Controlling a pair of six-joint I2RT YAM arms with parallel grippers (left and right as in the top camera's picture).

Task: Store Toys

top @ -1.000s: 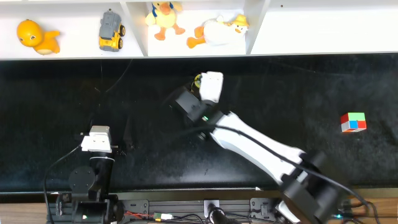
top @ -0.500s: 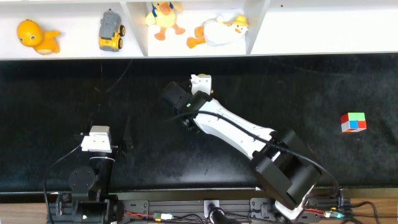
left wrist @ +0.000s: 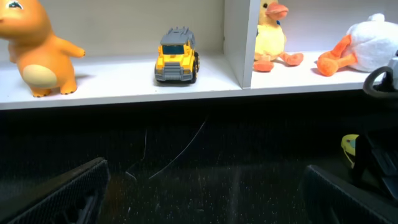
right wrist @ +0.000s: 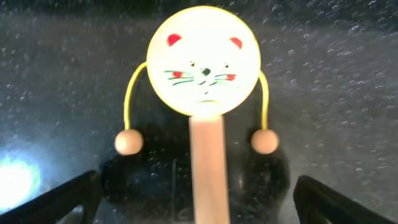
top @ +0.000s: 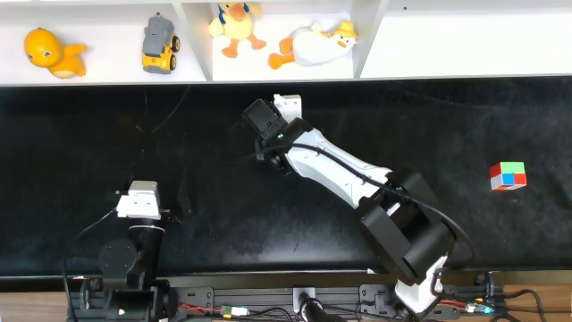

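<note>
The right gripper (right wrist: 199,200) hangs over a flat round drum rattle with a cat face painted on its pale yellow head (right wrist: 204,61). The rattle lies on the black speckled tabletop (top: 89,143), near the front of the white shelf unit (top: 447,54). The gripper's fingers are spread wide. The rattle's plain wooden handle (right wrist: 208,168) runs down the middle of the gap, touching neither finger. Two wooden beads (right wrist: 129,142) on thin yellow cords lie on either side of the handle. The left gripper (left wrist: 205,200) rests well away on its own side, also spread and holding nothing.

The main risk is probably the grasp itself. The handle is slim and smooth, so an off-centre close could push it sideways or catch a bead instead. Gripped far down the handle, the heavier head may sag or swing. On the way to the shelf, the loose beads could snag on a divider. A low approach might also knock the yellow plush duck (top: 237,25) or the white plush duck (top: 313,45) in the compartment straight ahead.
</note>
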